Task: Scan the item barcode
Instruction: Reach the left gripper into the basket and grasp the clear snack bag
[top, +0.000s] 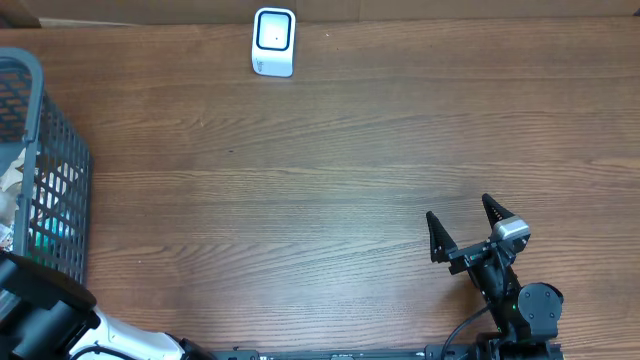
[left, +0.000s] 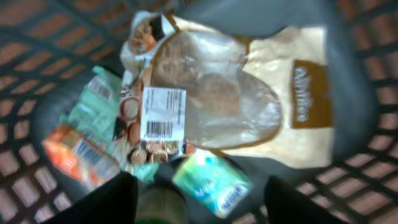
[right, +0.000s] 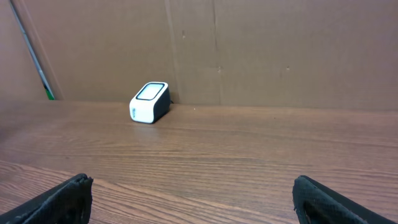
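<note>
Tabletop (top: 330, 170): brown wood grain, seen whole only from overhead; the right wrist view adds the plain cardboard wall (right: 280, 50) behind it.
Basket (top: 35, 130): grey plastic lattice at the tabletop's left edge; overhead shows only scraps of its contents, while the left wrist view looks straight in.
Left arm (top: 50, 310): black and white, at the basket's near corner.
Right fingers (top: 438, 240): black, pointed, spread wide and holding nothing, near the tabletop's front right.
Left fingers (left: 115, 199): two dark blurred shapes, well apart above the contents and holding nothing.
Bag (left: 249, 106): cream with a clear window, lying in the basket.
Scanner (top: 273, 42): white rounded box at the far edge.
Packets: two green (left: 211, 183), one orange (left: 78, 155), all glossy.
Barcode label (left: 163, 112): white rectangle on the bag, facing up.
</note>
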